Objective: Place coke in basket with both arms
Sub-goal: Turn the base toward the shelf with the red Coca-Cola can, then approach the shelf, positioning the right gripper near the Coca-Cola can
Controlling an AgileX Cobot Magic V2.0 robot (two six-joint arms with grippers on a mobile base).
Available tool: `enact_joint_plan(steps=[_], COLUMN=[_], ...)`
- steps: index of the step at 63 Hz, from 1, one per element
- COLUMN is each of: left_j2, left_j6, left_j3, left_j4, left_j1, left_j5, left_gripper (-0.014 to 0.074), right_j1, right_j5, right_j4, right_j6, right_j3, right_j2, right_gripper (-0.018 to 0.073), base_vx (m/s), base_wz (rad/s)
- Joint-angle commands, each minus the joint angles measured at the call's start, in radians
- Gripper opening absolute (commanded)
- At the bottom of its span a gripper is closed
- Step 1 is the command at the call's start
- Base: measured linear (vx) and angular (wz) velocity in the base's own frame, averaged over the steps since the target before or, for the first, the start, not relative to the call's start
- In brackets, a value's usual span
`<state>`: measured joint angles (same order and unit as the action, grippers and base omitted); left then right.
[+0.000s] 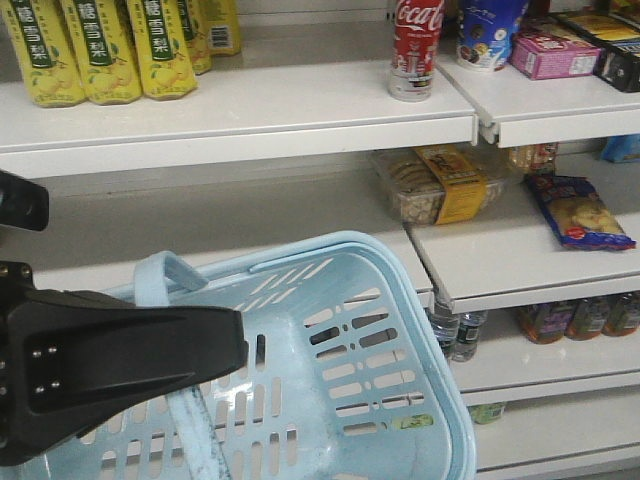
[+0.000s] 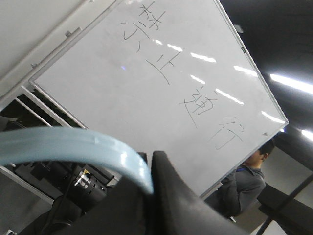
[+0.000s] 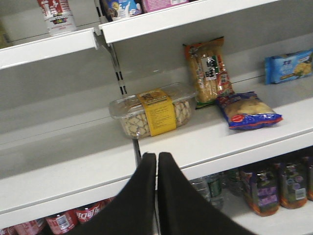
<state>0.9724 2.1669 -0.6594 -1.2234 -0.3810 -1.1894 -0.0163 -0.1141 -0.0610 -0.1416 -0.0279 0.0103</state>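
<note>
The coke [image 1: 415, 50], red with white script, stands upright on the top shelf [image 1: 240, 110] near its right end. It also shows at the top left of the right wrist view, coke [image 3: 57, 17]. The light blue basket [image 1: 330, 245] hangs tilted at the lower left of the front view. My left gripper [image 1: 240, 350] is shut on the basket's handle [image 2: 73, 147], which runs between its jaws, left gripper [image 2: 150, 169]. My right gripper [image 3: 157, 157] is shut on nothing, in front of the middle shelf edge and well below the coke.
Yellow pear drink bottles [image 1: 100, 50] stand at the top shelf's left. A clear biscuit box [image 3: 151, 112] and a blue snack bag [image 3: 247, 110] lie on the middle shelf. Red cans, clear bottles and brown bottles stand on the shelf below. A whiteboard [image 2: 161, 93] and a person [image 2: 244, 181] show behind.
</note>
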Motion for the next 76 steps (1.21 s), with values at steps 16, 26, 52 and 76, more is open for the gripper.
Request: enact_joint_plan(steps=[16, 26, 52, 76], left_j2=[-0.012, -0.012, -0.012, -0.012], left_j6=[-0.004, -0.004, -0.004, -0.004], left_j3=[-0.029, -0.029, -0.029, -0.029], left_j4=[0.092, 0.092, 0.092, 0.092], left_j1=[-0.008, -0.008, -0.008, -0.008], left_j5=[-0.05, -0.05, -0.05, -0.05], left_gripper=[-0.0006, -0.0006, -0.0006, -0.0006], right_j1=[-0.005, -0.005, -0.005, -0.005], right_j5=[0.07, 0.07, 0.07, 0.07], right_j4=[0.008, 0.008, 0.008, 0.008], right_j6=[0.007, 0.007, 0.007, 0.007], right_j3=[-0.008, -0.008, -0.008, -0.008], right_j2=[0.013, 0.013, 0.013, 0.013], right_gripper=[-0.0005, -0.0005, -0.0005, -0.0005], base_vx=[0.09, 0.09, 0.07, 0.04], base_wz=[0.34, 0.3, 0.1, 0.01])
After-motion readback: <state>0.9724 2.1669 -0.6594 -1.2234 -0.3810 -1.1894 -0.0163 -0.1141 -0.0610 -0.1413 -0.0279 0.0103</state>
